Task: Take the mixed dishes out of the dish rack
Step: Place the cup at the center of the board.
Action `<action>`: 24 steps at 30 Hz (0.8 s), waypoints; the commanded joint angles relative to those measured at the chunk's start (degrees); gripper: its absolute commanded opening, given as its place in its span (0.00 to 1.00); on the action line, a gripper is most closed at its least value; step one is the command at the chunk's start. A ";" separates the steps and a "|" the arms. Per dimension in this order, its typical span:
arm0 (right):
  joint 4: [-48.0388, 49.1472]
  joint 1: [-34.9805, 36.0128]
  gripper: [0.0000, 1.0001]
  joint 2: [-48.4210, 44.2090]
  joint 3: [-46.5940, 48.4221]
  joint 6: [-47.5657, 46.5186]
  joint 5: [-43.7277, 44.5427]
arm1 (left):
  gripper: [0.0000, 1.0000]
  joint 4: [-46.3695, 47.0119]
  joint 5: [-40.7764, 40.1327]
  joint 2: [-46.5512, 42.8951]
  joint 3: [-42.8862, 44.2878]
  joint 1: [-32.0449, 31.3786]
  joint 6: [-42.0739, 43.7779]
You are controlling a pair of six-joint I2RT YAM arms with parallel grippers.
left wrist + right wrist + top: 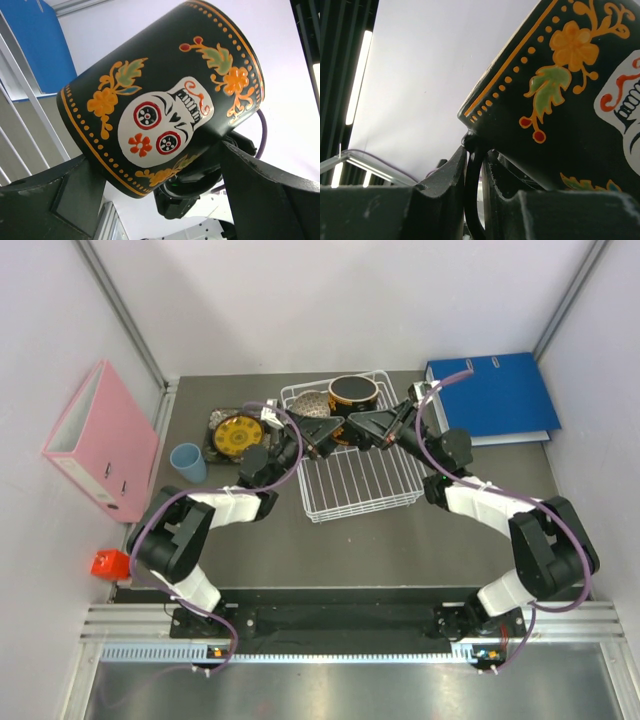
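Black skull mug (165, 100), drop risk: it is carried tilted by its thin handle (470, 195) alone. If that pinch opens before the other claw bears on the body, I judge the mug falls onto the dish rack (365, 485).
Speckled bowl (310, 403), strike risk: it sits in the rack's 11 o'clock corner, just beside the mug, and a slipping mug could hit it.
Claw clash: both claws work tip to tip around one mug, so a skewed closing could knock the fingers together or twist the handle out.
Right claw (476, 170): pressed together, pinching the handle loop.
Left claw (155, 152): spread wide, with one finger on each side of the mug's body. I cannot tell whether the pads press yet.
Mug to claws: seen from above, the mug is at 1 o'clock of the left claw and 11 o'clock of the right, over the rack's 12 o'clock end.
Already out: the amber-yellow plate (238, 433) lies on the worktop (400, 540) at the rack's 9 o'clock. The light-blue cup (187, 462) stands near its 8 o'clock.
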 commanded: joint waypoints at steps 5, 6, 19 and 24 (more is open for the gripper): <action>34.53 1.18 0.00 -5.55 -1.83 -2.48 0.33 | 0.88 24.26 -1.73 -0.78 4.52 -0.05 -0.66; 34.53 1.18 0.00 -5.64 -2.27 -2.57 0.24 | 0.85 24.26 -1.81 -1.13 4.69 -0.05 -0.75; 34.44 1.71 0.00 -6.44 -10.53 -5.29 -0.90 | 0.57 24.26 -1.38 -4.13 6.01 -0.05 -1.98; 34.44 1.80 0.00 -5.30 -12.38 -5.91 -1.69 | 0.52 24.26 -0.23 -3.69 7.68 -0.14 -2.69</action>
